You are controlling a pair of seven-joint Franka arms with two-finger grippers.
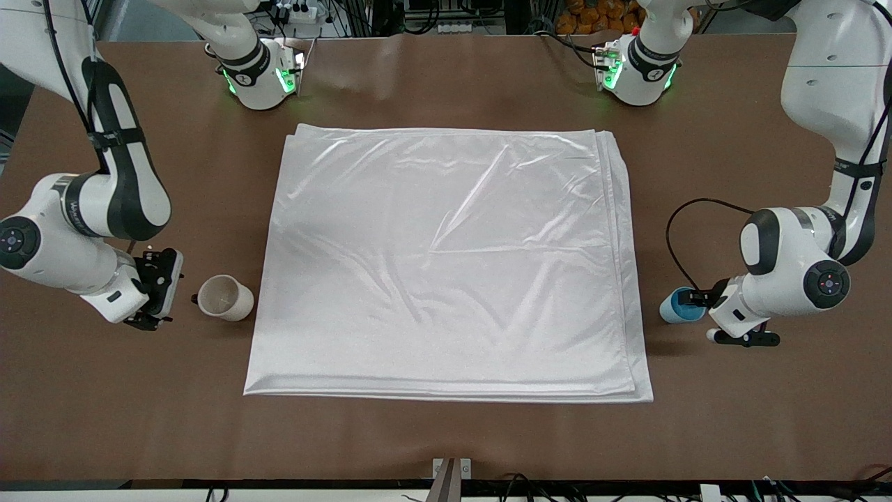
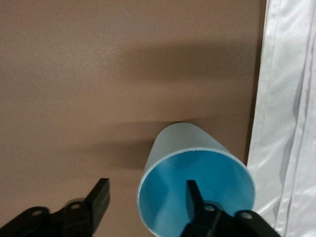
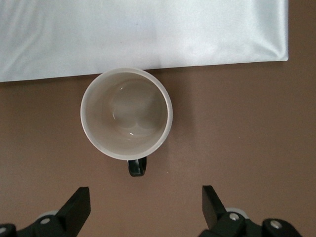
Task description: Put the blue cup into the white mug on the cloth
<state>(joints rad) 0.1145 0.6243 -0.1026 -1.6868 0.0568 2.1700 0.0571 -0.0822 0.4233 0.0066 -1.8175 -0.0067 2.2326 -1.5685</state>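
The blue cup [image 1: 676, 307] [image 2: 197, 182] stands upright on the bare table, just off the cloth [image 1: 446, 265] [image 2: 286, 123] at the left arm's end. My left gripper [image 1: 695, 300] [image 2: 146, 190] is open and straddles the cup's wall: one finger is inside the cup, the other outside with a gap to the wall. The white mug [image 1: 224, 298] [image 3: 126, 112] stands empty on the table beside the cloth [image 3: 148, 34] at the right arm's end. Its dark handle [image 3: 137, 167] points at my right gripper [image 1: 171, 296] [image 3: 144, 193], which is open, a short way from it and holding nothing.
The brown table [image 1: 446, 432] carries nothing else. The cloth lies folded in layers, with stepped edges toward the left arm's end. Both arm bases [image 1: 261, 77] [image 1: 637, 70] stand along the table edge farthest from the front camera.
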